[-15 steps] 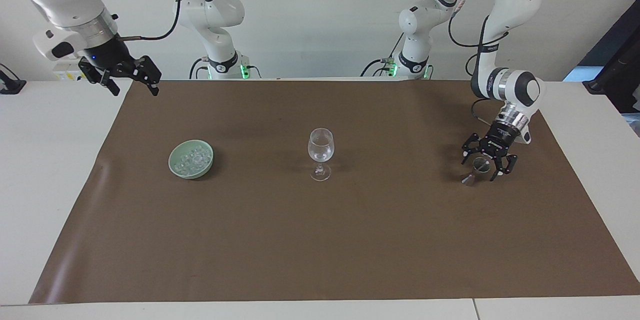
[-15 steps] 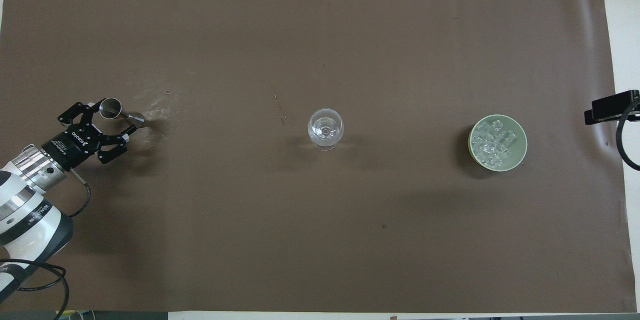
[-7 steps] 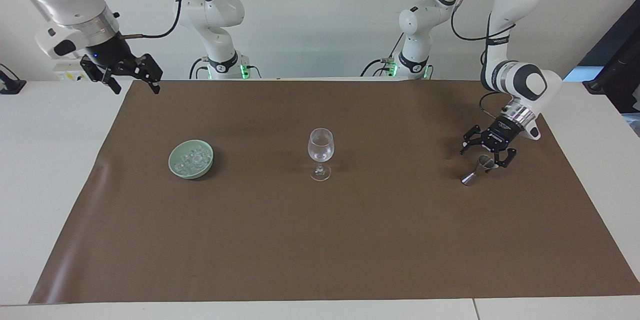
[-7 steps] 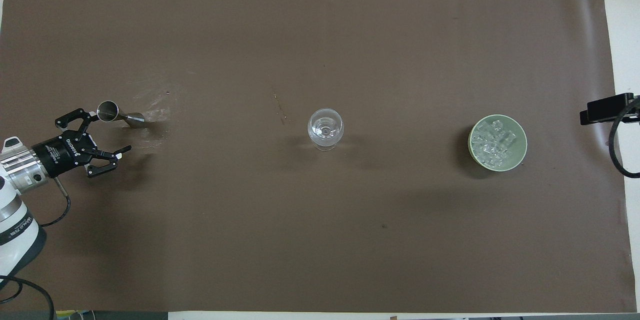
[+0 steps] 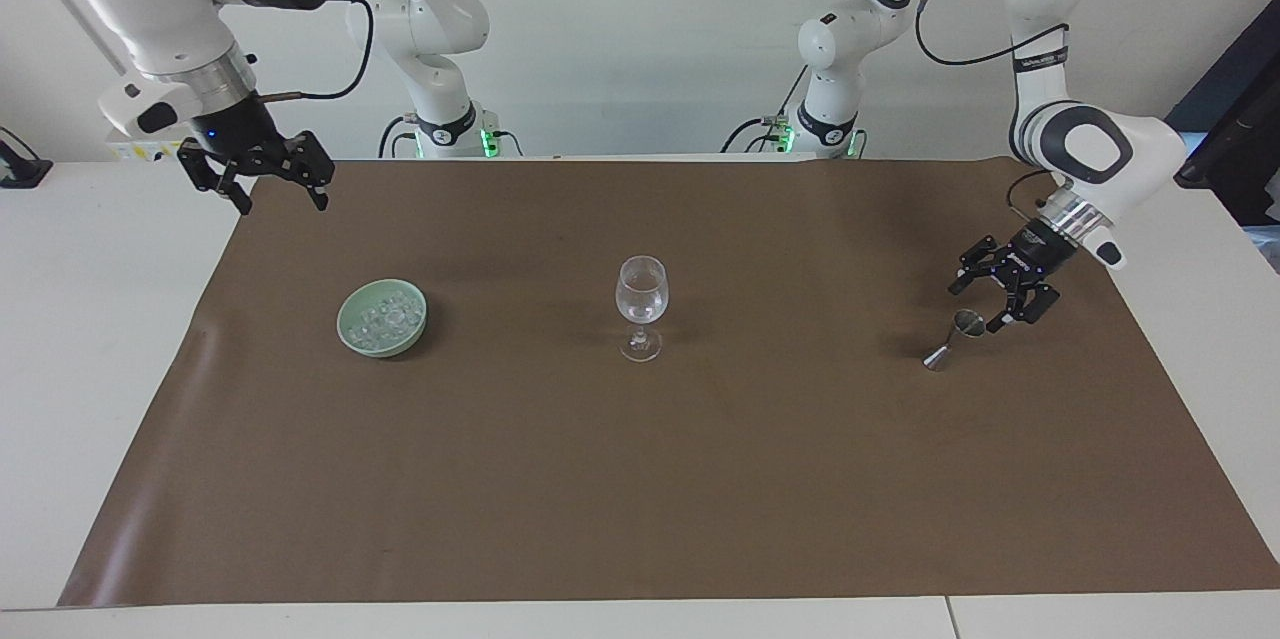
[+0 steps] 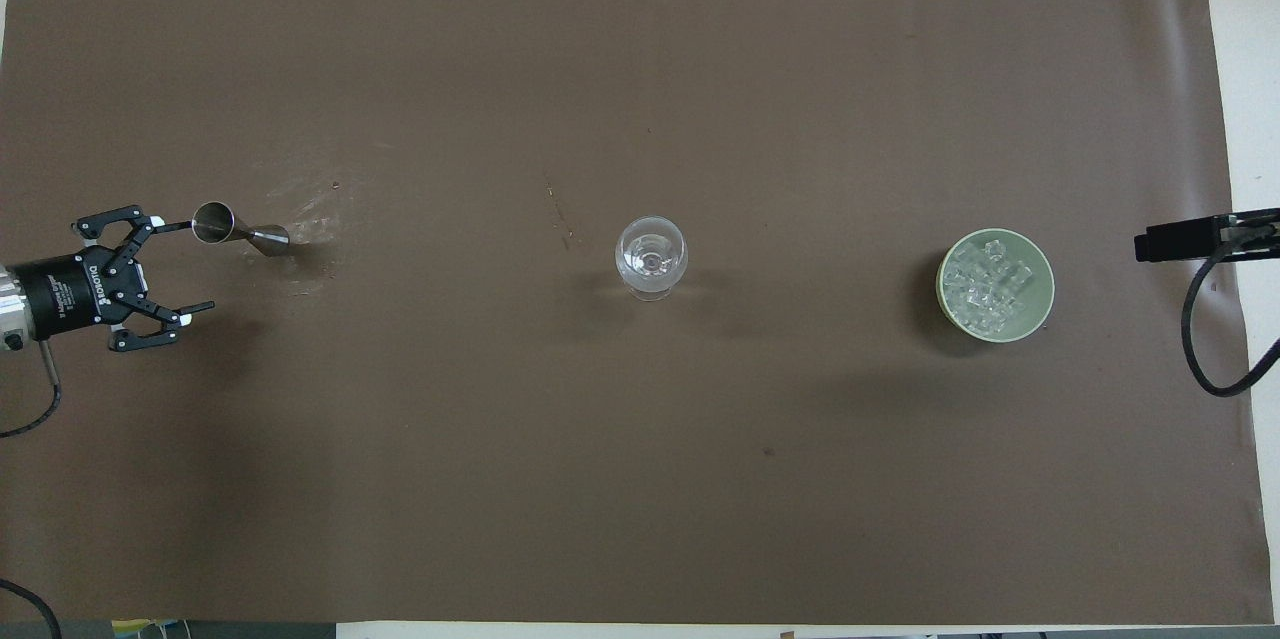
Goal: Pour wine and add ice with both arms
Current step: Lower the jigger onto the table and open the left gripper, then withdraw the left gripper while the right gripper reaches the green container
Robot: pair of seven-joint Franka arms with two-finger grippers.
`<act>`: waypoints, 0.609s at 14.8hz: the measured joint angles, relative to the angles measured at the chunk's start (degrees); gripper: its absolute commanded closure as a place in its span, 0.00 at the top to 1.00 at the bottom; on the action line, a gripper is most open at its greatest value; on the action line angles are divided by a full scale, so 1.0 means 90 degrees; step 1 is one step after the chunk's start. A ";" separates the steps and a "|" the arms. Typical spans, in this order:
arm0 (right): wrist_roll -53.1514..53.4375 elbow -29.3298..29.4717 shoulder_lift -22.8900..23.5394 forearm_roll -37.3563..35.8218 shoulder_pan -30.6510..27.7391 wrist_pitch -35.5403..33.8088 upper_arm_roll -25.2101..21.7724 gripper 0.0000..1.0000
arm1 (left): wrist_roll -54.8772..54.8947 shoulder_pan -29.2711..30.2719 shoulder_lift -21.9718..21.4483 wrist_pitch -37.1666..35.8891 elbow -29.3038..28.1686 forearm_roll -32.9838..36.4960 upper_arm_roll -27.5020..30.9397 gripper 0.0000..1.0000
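Note:
A clear wine glass (image 5: 640, 307) (image 6: 651, 257) stands upright in the middle of the brown mat. The ice (image 5: 386, 315) (image 6: 987, 287) lies as small clear lumps in a pale green bowl (image 5: 346, 333) (image 6: 1046, 271) toward the right arm's end. A small steel jigger (image 5: 955, 339) (image 6: 228, 225) stands toward the left arm's end. My left gripper (image 5: 976, 309) (image 6: 198, 265) hangs open close beside the jigger, holding nothing. My right gripper (image 5: 283, 206) is open and empty, up over the mat's edge at the right arm's end. One of its fingers (image 6: 1176, 239) shows in the overhead view.
The brown mat (image 5: 640, 499) (image 6: 640, 479) covers most of the white table (image 5: 90, 339). A pale smear (image 6: 305, 219) marks the mat by the jigger. A black cable (image 6: 1200, 359) loops at the right arm's end.
My left gripper has drawn back from around the jigger toward the left arm's end, leaving it standing. My right gripper has come slightly lower and toward the mat.

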 measured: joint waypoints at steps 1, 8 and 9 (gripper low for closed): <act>0.0013 -0.0291 0.0002 0.0000 0.0036 0.0327 0.0012 1.00 | -0.0002 0.0042 0.0000 -0.0239 0.0232 0.0486 0.0000 1.00; 0.0116 -0.1431 0.0616 0.0008 0.0156 0.1692 0.0020 0.96 | 0.0002 0.0016 0.0003 -0.1140 0.1847 0.2408 -0.0046 1.00; 0.0272 -0.1497 0.0660 0.0016 0.0249 0.1771 0.0022 0.96 | 0.0009 -0.0054 0.0003 -0.1248 0.2047 0.2653 -0.0062 1.00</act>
